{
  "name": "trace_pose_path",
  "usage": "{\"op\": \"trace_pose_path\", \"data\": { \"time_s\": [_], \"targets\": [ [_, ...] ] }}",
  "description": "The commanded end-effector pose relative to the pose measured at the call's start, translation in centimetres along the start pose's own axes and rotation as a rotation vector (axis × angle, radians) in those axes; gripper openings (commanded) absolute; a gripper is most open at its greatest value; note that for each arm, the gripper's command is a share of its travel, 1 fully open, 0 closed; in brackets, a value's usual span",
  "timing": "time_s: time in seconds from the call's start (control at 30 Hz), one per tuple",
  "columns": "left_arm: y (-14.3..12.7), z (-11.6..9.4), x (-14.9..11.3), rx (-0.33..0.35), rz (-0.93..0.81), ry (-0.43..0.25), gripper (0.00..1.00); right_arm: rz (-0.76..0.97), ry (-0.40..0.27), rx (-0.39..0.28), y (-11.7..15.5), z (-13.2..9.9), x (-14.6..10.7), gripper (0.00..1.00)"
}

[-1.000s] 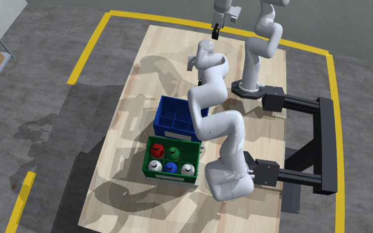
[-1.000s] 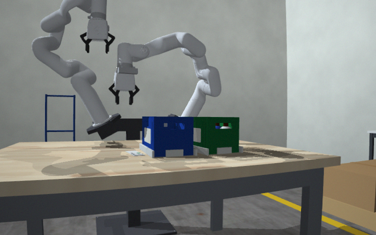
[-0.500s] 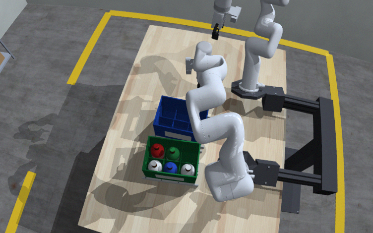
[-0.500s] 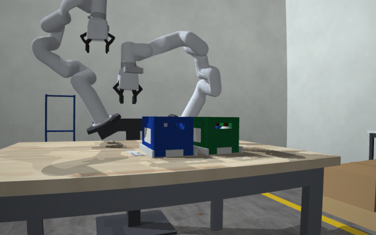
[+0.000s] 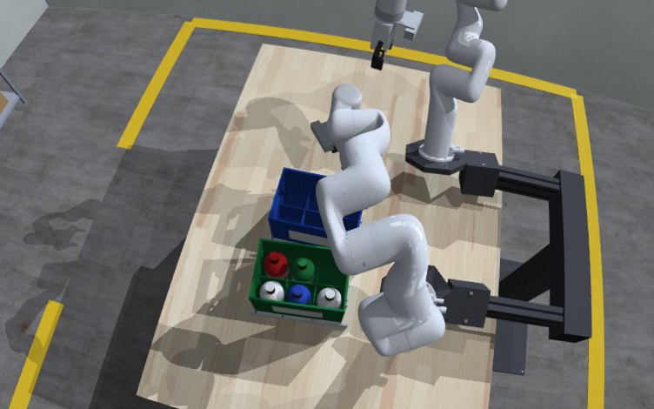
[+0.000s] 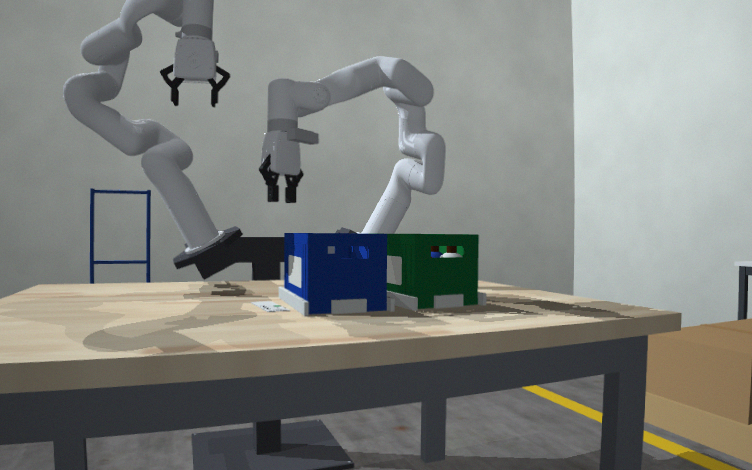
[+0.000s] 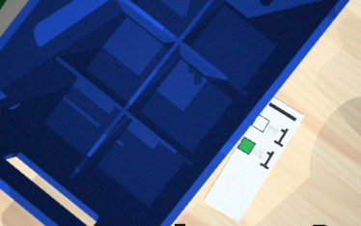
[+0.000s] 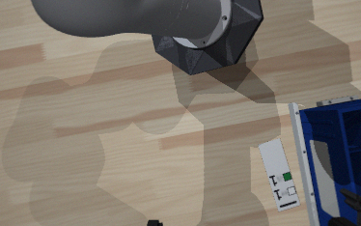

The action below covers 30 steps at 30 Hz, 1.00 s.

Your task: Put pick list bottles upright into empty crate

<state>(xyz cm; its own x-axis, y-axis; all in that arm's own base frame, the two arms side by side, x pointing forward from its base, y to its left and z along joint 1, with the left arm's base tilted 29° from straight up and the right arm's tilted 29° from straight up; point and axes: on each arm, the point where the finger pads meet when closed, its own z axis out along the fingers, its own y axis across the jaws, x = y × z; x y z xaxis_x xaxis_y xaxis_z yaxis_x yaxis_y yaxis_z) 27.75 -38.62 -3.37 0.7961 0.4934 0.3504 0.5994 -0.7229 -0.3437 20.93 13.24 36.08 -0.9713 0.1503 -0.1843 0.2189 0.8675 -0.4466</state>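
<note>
Nearest the overhead camera, the left arm [image 5: 357, 188] [image 6: 410, 133] arches over the worktop [image 5: 448, 217] [image 6: 166, 327] [image 7: 338, 145] [image 8: 145, 164]. Its left gripper [image 6: 281, 195] [image 7: 249, 225] hangs above the surface with pincers partly spread and nothing between them. The right gripper [image 5: 377, 57] [image 6: 194, 104] is high by the overhead view's far short edge, fully released and holding nothing. The blue bottle crate [image 5: 284, 229] [image 6: 347, 277] [image 7: 256, 113] [image 8: 344, 169] sits upright between the long edges, all its visible compartments unfilled. Beside it, toward that far short edge, lies the pick list [image 6: 271, 306] [image 7: 232, 193] [image 8: 275, 156], reading one white, one green. On the blue crate's other side, toward the near-left corner, the green bottle crate [image 5: 263, 304] [image 6: 465, 277] holds upright bottles: red [image 5: 276, 264] and green [image 5: 303, 270] in one row; white [image 5: 271, 291], blue [image 5: 298, 295] and white [image 5: 329, 298] in the other.

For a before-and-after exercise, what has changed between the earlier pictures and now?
The left gripper moved toward the blue crate and turned. Nothing was grasped or released. The right arm, both crates and the bottles stayed put.
</note>
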Motion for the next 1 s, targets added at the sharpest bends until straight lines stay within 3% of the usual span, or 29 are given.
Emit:
{"op": "trace_pose_path", "data": {
  "time_s": [0.0,0.97],
  "targets": [
    [-0.8,-0.6,1.2,-0.019,-0.096,0.001,0.65,0.001,-0.001,-0.002,0.0,-0.1,0.0,1.00],
    [-8.7,-3.4,11.8,-0.020,-0.997,-0.007,0.65,0.001,-0.001,-0.002,0.0,-0.1,0.0,1.00]
  ]
}}
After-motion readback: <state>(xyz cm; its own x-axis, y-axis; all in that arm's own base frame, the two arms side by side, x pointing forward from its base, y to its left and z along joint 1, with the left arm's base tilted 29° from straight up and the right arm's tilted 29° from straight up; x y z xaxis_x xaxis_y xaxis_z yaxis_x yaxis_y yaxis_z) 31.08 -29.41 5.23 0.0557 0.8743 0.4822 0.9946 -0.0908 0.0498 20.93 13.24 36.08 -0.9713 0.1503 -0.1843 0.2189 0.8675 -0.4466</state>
